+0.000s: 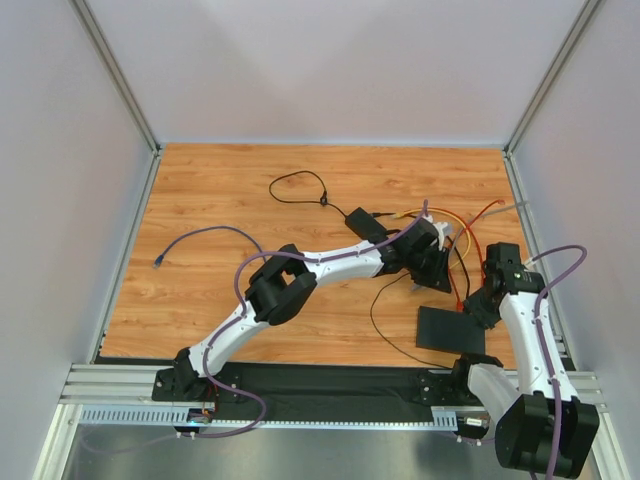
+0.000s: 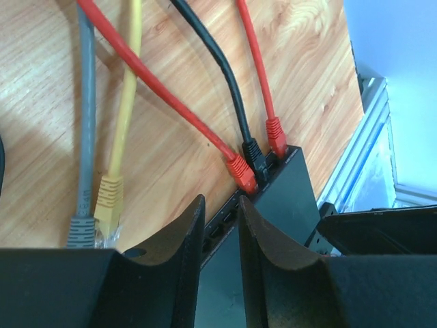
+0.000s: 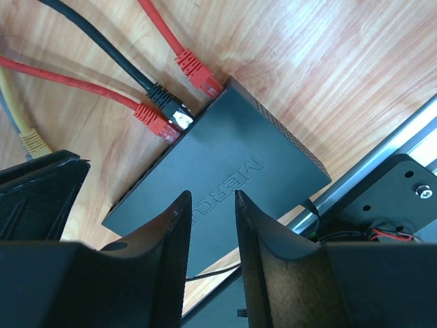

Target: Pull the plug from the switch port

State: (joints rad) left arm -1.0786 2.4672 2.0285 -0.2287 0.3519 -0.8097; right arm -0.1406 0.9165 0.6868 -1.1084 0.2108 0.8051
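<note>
The switch [image 1: 450, 330] is a flat black box near the table's front right. It also shows in the left wrist view [image 2: 290, 198] and the right wrist view [image 3: 239, 164]. Three plugs sit side by side in its ports: a red plug [image 3: 156, 121], a black plug [image 3: 167, 102] and a second red plug [image 3: 198, 72]. In the left wrist view they are the red plug [image 2: 242, 172], the black plug [image 2: 256, 158] and the red plug [image 2: 276, 137]. My left gripper [image 2: 220, 219] is open and empty over the port edge, short of the plugs. My right gripper [image 3: 212, 205] is open and empty above the switch's top.
A loose yellow plug [image 2: 108, 198] and a loose grey plug [image 2: 80, 229] lie on the wood left of the switch. A black power-adapter brick [image 1: 368, 225] lies behind the left gripper [image 1: 432, 268]. The aluminium rail [image 3: 382, 157] runs just in front of the switch.
</note>
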